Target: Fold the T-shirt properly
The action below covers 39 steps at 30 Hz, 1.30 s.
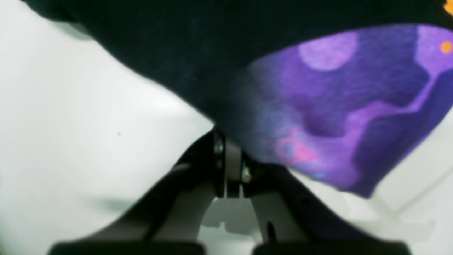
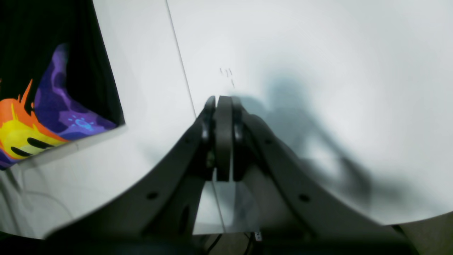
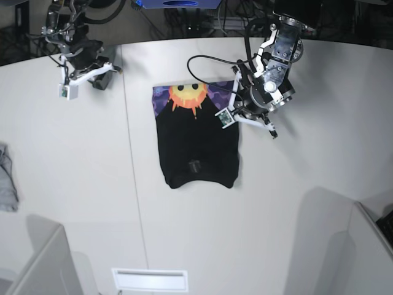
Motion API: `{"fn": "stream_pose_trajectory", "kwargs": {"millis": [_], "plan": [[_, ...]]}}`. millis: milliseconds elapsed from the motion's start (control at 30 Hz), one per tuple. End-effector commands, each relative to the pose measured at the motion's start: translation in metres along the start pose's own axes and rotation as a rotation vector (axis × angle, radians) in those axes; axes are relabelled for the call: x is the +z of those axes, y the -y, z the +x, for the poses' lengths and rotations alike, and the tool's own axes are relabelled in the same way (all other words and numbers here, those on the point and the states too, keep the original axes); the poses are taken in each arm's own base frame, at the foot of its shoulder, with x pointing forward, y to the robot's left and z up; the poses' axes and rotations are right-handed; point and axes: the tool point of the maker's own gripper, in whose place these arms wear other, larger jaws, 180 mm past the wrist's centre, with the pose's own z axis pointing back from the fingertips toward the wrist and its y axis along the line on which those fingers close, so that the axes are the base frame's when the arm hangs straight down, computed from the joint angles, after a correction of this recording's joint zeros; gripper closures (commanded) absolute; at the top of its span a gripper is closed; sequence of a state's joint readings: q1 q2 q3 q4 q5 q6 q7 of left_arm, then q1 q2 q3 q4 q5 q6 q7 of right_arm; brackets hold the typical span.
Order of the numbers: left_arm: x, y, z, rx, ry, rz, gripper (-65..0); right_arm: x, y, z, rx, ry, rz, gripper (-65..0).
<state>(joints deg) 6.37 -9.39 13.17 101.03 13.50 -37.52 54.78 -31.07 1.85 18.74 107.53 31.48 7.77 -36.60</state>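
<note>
my right gripper (image 2: pixel 223 101) is closed above the white surface (image 3: pixel 295 196); rightward, the t-shirt (image 3: pixel 196 144) lies partly folded, sun print showing; my left gripper (image 1: pixel 226 136) is closed at its edge, grip unclear.

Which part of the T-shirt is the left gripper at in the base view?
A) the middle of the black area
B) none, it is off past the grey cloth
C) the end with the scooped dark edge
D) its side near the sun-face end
D: the left gripper is at the side of the T-shirt, near the sun face.
</note>
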Motion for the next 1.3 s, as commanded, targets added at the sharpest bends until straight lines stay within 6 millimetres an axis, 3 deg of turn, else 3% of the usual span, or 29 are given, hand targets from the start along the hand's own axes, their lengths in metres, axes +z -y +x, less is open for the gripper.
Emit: {"fn": "stream_pose_trajectory", "kwargs": {"millis": [0, 167, 300, 400, 567, 700, 900, 1100, 1267], "plan": [[0.010, -0.021, 0.003, -0.011, 0.023, 0.058, 0.0, 0.003, -0.004, 0.008, 0.009, 0.031, 0.016, 0.0], [0.041, -0.065, -0.014, 0.037, 0.032, 0.187, 0.0, 0.011, -0.011, 0.016, 0.034, 0.058, 0.030, 0.0], [0.060, -0.074, -0.032, 0.069, 0.049, 0.235, 0.0, 0.026, -0.024, 0.029, 0.137, 0.092, 0.081, 0.0], [0.064, -0.056, -0.031, 0.100, 0.198, 0.172, 0.0, 0.028, -0.027, 0.029, 0.202, 0.089, 0.120, 0.0], [0.089, -0.032, -0.023, 0.205, 0.475, 0.088, 0.0, 0.035, -0.017, 0.020, 0.245, 0.068, 0.111, 0.0], [0.104, -0.013, -0.024, 0.241, 0.581, 0.049, 0.0, 0.046, -0.005, 0.013, 0.275, 0.076, 0.096, 0.0], [0.110, 0.029, -0.040, 0.300, 0.595, -0.039, 0.0, 0.064, 0.016, -0.011, 0.314, 0.010, 0.065, 0.0], [0.116, 0.079, -0.067, 0.360, 0.505, -0.144, 0.0, 0.088, 0.033, -0.054, 0.318, -0.124, 0.032, 0.0], [0.122, 0.108, -0.089, 0.373, 0.424, -0.198, 0.0, 0.104, 0.042, -0.079, 0.309, -0.202, 0.016, 0.0]]}}
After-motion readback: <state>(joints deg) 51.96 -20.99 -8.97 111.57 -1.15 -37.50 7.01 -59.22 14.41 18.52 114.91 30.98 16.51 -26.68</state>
